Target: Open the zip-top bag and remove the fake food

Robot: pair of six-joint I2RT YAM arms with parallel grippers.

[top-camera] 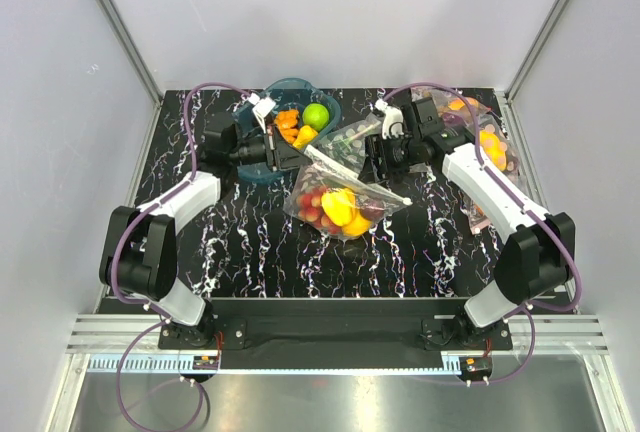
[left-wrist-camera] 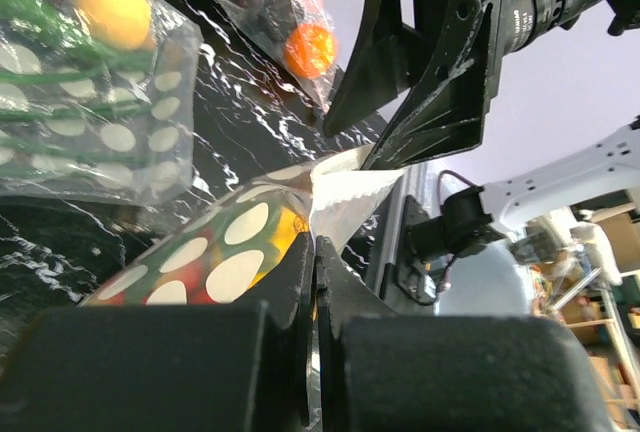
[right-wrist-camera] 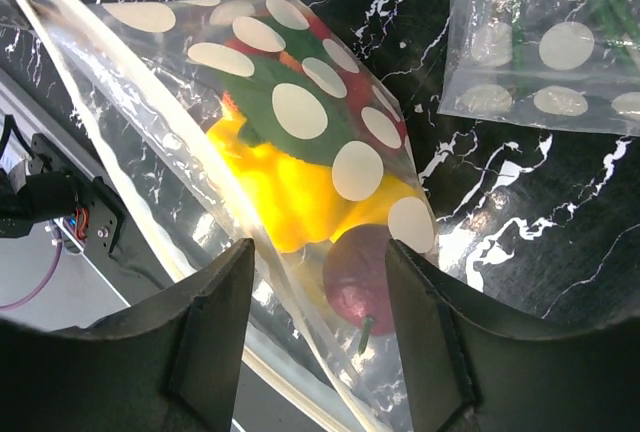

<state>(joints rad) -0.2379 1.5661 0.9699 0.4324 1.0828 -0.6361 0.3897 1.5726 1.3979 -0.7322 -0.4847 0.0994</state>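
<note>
**Left fingers.** The left fingers [left-wrist-camera: 300, 287] are pressed fully together on the upper edge of the zip-top bag [right-wrist-camera: 355, 167]. A pale corner of the film stands up just past their tips.

**Right fingers.** The right fingers [right-wrist-camera: 232, 277] are spread wide and clamp nothing. The bag's film and its pale zip strip pass between them (contact with either finger cannot be told from the wrist view).

**Task items.** The bag hangs between the two sets of fingers, and its lower part rests on the worktop [top-camera: 250, 242]. Some of the fake food [top-camera: 338, 207] is inside it. A yellow pepper [right-wrist-camera: 290, 192] and a dark reddish plum [right-wrist-camera: 358, 272] lie directly ahead of the right fingers, with green leaves [right-wrist-camera: 265, 102] beyond them.

**Other items.** A second dotted bag [right-wrist-camera: 540, 42] lies flat on the worktop beyond the right fingers, apart from the held bag.
</note>
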